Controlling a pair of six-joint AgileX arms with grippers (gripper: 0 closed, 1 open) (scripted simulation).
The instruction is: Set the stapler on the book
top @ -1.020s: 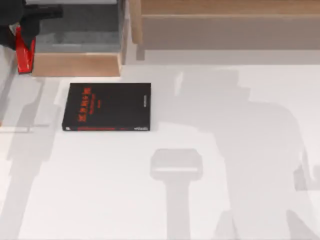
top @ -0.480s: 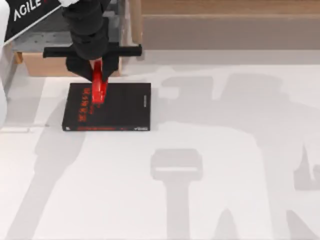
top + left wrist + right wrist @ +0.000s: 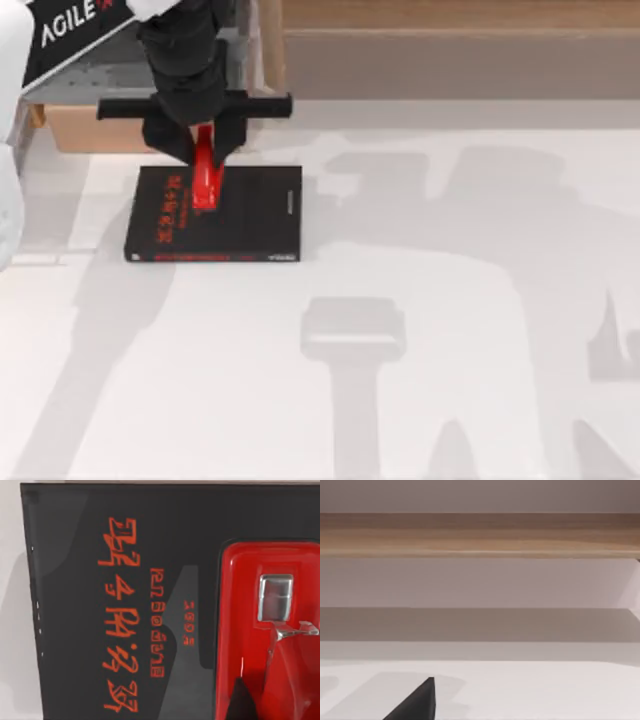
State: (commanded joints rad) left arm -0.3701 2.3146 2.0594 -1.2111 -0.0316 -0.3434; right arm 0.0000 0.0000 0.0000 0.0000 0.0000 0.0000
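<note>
Over the book (image 3: 240, 215), the stapler (image 3: 206, 170).

We see the book (image 3: 240, 215) as flat black with a matte cover; its title lettering is red-orange, with smaller red lines beside it, plus a small white mark near one edge. The stapler (image 3: 206, 172) is bright glossy red, with a silver-grey metal plate set in its top. Our left gripper (image 3: 200, 140) is black, and the arm above it is white with a black panel bearing white lettering. The table (image 3: 450, 300) is plain off-white crossed by soft grey shadows. Behind it the shelf (image 3: 450, 45) is light wood, tan with a paler stripe. A dark grey bin (image 3: 150, 60) sits in a tan wooden frame.
</note>
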